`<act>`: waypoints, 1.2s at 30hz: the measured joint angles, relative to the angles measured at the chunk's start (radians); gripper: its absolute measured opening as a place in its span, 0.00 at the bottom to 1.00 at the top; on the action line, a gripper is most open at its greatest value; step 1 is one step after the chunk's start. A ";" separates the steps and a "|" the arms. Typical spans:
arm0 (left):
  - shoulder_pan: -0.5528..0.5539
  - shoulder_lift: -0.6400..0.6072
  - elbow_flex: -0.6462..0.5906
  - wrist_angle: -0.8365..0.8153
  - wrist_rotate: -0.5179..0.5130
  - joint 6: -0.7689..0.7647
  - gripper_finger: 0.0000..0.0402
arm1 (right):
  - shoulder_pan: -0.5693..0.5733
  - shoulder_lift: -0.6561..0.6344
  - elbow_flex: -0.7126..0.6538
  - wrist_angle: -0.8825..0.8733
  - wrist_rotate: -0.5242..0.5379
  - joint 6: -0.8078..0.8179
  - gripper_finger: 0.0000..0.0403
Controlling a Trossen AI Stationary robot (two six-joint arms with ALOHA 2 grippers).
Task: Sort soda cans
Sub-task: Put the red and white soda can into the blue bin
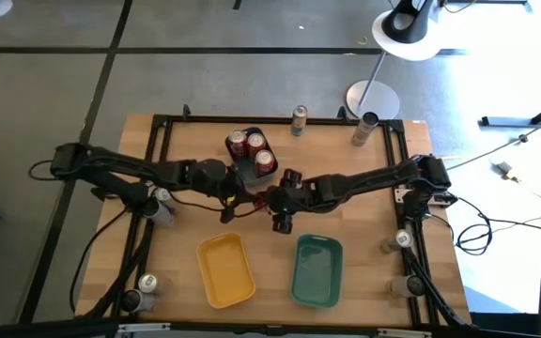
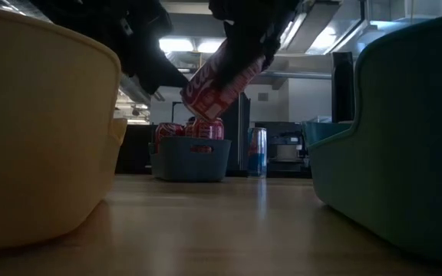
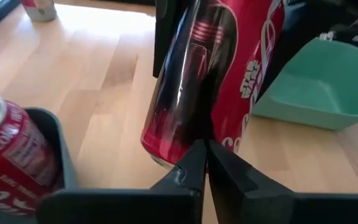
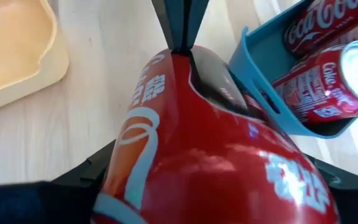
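Above the middle of the desk (image 1: 181, 221), the right hand (image 4: 185, 155) holds a red soda can (image 4: 191, 143) in the air, tilted, with its fingers spread wide around the can's body. The low view shows this can (image 2: 217, 80) lifted clear of the wood, leaning to one side. The left hand (image 3: 205, 165) is just beside it, with its two dark fingers pressed together and nothing between them; their tips are at the lower end of the red can (image 3: 213, 81), but whether they touch it cannot be told.

Just behind the two hands, toward the far side of the desk, stands a dark blue tray (image 1: 244, 169) with three red cans (image 1: 252, 148) in it, upright, silver tops up. On the near side lie a yellow tray (image 1: 225, 270) to the left and a teal tray (image 1: 317, 272) to the right, side by side.

More soda cans stand around the edges of the desk. One bluish can (image 1: 299, 120) and one silvery can (image 1: 364, 130) are at the far edge. A silver-topped can (image 1: 162, 197) is at the left side and another (image 1: 147, 284) at the near left corner. Two more (image 1: 402, 239) are at the right side.
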 joint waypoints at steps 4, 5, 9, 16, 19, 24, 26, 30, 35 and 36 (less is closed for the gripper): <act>-0.010 0.040 0.000 0.028 0.002 0.002 0.01 | 0.000 0.002 0.004 -0.011 -0.021 -0.013 0.70; -0.014 0.049 0.000 0.040 0.002 0.002 0.01 | -0.003 0.002 0.006 -0.023 -0.025 -0.023 0.70; -0.015 0.071 -0.001 0.075 0.000 0.012 0.01 | -0.012 0.001 0.008 -0.044 -0.045 -0.033 0.70; -0.002 0.084 -0.004 0.109 -0.002 0.046 0.01 | -0.021 0.001 0.006 -0.066 -0.048 -0.033 0.70; 0.006 0.047 0.000 0.037 0.000 0.045 0.00 | -0.021 0.002 0.006 -0.054 -0.047 -0.007 0.70; 0.017 -0.044 -0.005 -0.125 -0.004 0.040 0.01 | -0.021 -0.003 -0.009 -0.160 -0.069 0.002 0.70; 0.024 -0.099 0.000 -0.178 -0.009 0.044 0.01 | -0.022 0.004 -0.011 -0.220 -0.094 -0.011 0.70; 0.028 -0.166 -0.003 -0.309 -0.047 0.043 0.00 | -0.045 0.011 -0.013 -0.394 -0.095 -0.035 0.70; 0.029 -0.205 -0.003 -0.374 -0.083 0.043 0.01 | -0.101 0.023 -0.013 -0.532 -0.093 -0.082 0.70; 0.029 -0.206 -0.003 -0.369 -0.084 0.043 0.02 | -0.111 0.027 -0.013 -0.551 -0.105 -0.089 0.70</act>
